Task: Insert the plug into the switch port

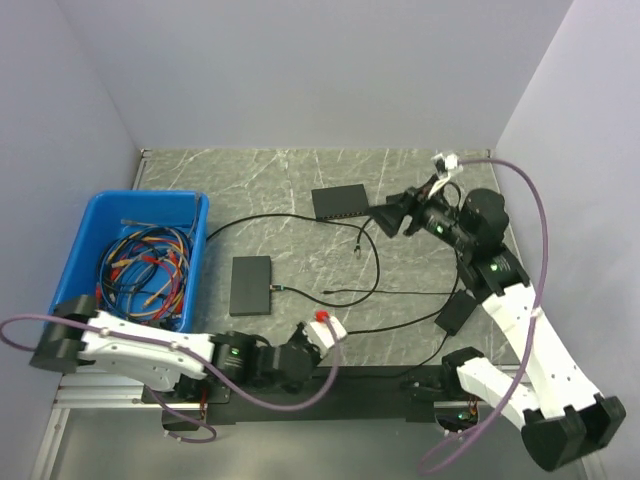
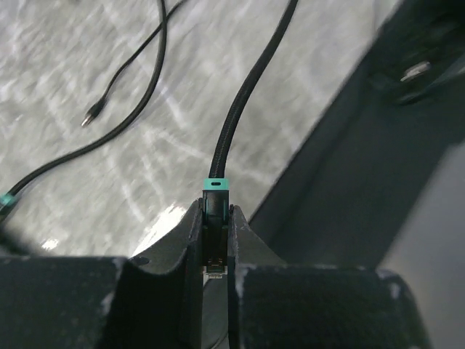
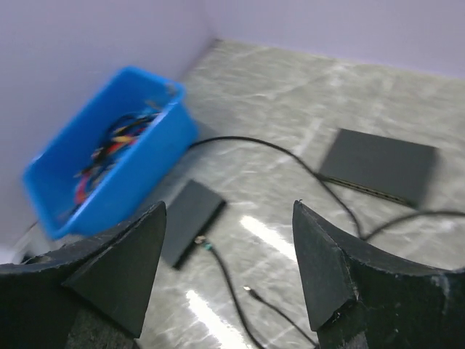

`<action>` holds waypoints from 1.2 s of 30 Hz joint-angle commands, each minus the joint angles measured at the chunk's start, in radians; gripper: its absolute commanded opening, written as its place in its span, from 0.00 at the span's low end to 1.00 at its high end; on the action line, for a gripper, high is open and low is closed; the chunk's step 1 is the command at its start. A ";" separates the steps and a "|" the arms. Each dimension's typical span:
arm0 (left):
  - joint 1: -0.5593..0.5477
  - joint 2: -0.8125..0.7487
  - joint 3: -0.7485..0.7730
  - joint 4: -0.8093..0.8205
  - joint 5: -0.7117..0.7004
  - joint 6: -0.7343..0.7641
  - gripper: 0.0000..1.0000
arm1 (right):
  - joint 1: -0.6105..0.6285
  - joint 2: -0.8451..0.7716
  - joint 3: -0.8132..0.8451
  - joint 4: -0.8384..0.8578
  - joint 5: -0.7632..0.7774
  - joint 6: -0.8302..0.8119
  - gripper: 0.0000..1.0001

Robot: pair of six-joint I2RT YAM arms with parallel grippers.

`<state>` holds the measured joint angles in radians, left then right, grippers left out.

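Teal-banded plug (image 2: pixel 216 206) sits pinched between left jaws.

Three cameras, one counter (image 1: pixel 300 180).
Overhead looks down from behind; left wrist, close in, peers past left claw (image 2: pixel 216 210); right wrist, higher, shares blue bin (image 3: pixel 138 182) beyond right claw (image 3: pixel 229 211).

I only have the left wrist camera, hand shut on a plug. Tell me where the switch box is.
Observer: The switch box lies on the far half of the table, near its middle, outside your view.
Operator: Report the right hand.
Observer: The right hand is open and empty, raised near that box's right end.
Operator: Name anything I could mistake for the box.
Observer: A flat black slab lies closer to the near edge, left of the box.
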<state>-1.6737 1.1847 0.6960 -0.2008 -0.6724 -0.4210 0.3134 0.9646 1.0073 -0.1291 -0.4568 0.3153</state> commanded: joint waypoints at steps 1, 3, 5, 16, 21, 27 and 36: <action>0.063 -0.164 -0.036 0.152 0.232 0.077 0.00 | -0.004 -0.035 -0.108 0.132 -0.207 0.036 0.77; 0.136 -0.267 -0.081 0.193 0.375 0.093 0.01 | 0.001 -0.050 -0.159 0.169 -0.247 0.045 0.77; 0.208 -0.322 -0.102 0.193 0.444 0.096 0.00 | 0.010 -0.081 -0.190 0.175 -0.272 0.033 0.76; 0.305 -0.343 -0.082 0.150 0.592 0.099 0.00 | 0.193 -0.130 -0.248 0.221 -0.483 -0.050 0.73; 0.324 -0.358 -0.069 0.155 0.665 0.097 0.00 | 0.297 -0.064 -0.198 0.137 -0.481 -0.120 0.66; 0.331 -0.402 -0.033 0.109 0.760 0.068 0.00 | 0.461 -0.038 -0.190 0.049 -0.434 -0.165 0.63; 0.331 -0.465 -0.016 0.037 0.798 -0.018 0.00 | 0.604 -0.015 -0.165 -0.013 -0.379 -0.208 0.57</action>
<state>-1.3476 0.7464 0.6296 -0.1562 0.0921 -0.4034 0.8989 0.9424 0.7860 -0.1291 -0.8547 0.1371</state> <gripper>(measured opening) 0.145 0.583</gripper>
